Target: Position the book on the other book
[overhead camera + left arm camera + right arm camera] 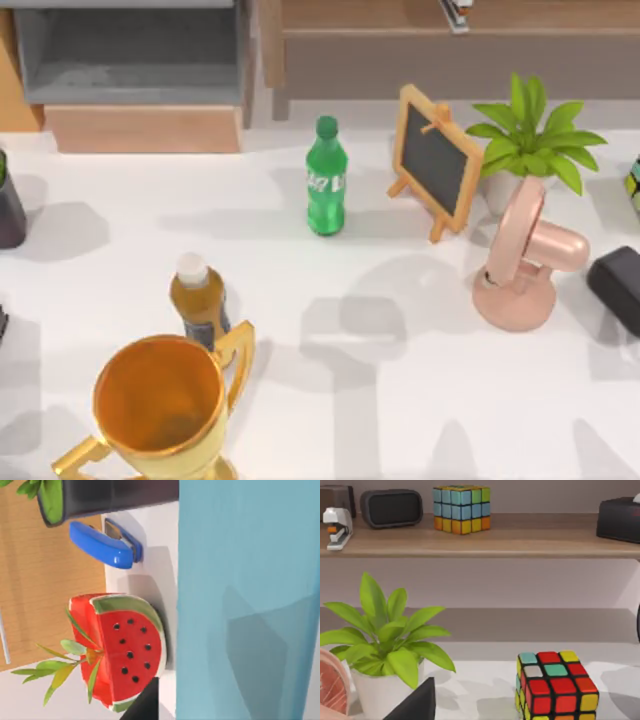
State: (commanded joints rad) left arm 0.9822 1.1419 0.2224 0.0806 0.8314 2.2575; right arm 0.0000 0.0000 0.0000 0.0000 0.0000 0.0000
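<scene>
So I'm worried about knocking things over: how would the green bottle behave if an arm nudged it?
The green bottle stands upright, tall on a narrow base, so it would probably tip. Being round, it would likely roll once down, perhaps toward the small chalkboard beside it.

The top view's lower edge cuts off the gold trophy [160, 410], its right edge a black box [618, 288], and in the right wrist view the cube [555, 687] runs past the bottom edge.
</scene>
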